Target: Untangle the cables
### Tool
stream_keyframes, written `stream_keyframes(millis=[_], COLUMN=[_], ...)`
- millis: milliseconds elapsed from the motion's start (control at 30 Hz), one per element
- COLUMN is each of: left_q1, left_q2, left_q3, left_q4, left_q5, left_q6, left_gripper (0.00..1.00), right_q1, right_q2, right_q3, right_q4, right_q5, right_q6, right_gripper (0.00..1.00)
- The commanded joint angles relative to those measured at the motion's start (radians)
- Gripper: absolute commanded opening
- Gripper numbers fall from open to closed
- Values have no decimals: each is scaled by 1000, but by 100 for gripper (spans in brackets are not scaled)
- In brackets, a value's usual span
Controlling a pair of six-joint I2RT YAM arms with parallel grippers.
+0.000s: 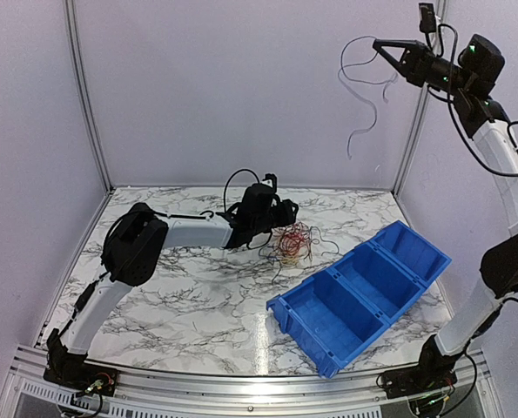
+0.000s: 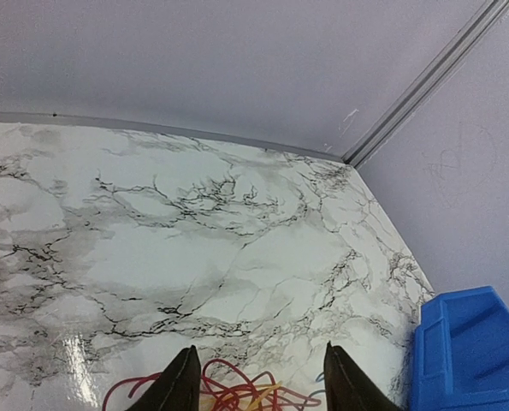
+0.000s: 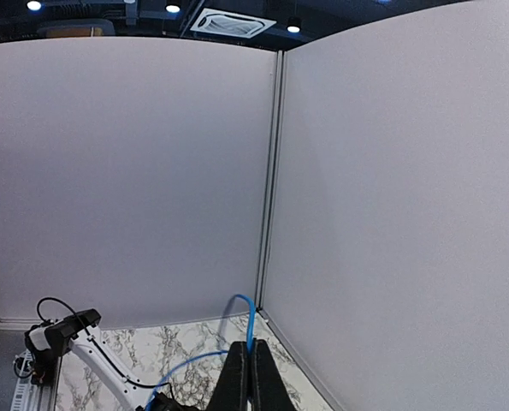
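Top external view: the right gripper [image 1: 379, 43], raised at the upper right, is clamped shut on one cable [image 3: 251, 321]; we judge this draws it clear of the tangle [image 1: 295, 242] at the centre of the desk [image 1: 171, 287]. The left gripper [image 2: 258, 381] straddles that tangle with jaws apart, probably to hold it down. The bin [image 1: 324, 315], lower right, holds nothing in its three compartments.

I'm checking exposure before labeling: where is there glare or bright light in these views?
Top external: a glare streak on the marble table near the front edge. Left wrist: a shiny patch on the table, lower left. Right wrist: ceiling lights glow above the walls.
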Motion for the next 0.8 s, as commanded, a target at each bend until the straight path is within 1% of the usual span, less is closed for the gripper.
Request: stream_keyframes(millis=[0,133,200,300,367,500,667,767], left_q1=[10,11,10,15,24,58,86,93], left_q2=[-9,-75,-134,-261,-335,-471,-632,-711], left_q3=[-9,-47,-101,-214,-280,-388,-492,-514], left_q4=[17,18,17,13,5,-16,-106,-222], left_q5=[28,58,50,-23,-41,-7,12,-2], left_q6=[15,54,82,122,151,168,241,313], left_gripper=[53,59,60,65,67,70,72,74], right_q1=[-1,-3,-4,-3,-4,-3,-7,-15], right_q2=[-28,-71,-95,-136,-168,-226,-306,-348], right_q3=[-35,-133,-179,-261,-327,-435,-557,-604], right_q4=[-68,-155,-188,-216,-226,-272,-309,-336], right_q5=[46,133,166,203,222,271,340,381], right_q6=[-84,-212,-263,-318,-342,-412,-474,-500], right_gripper=[0,0,0,0,0,0,0,0])
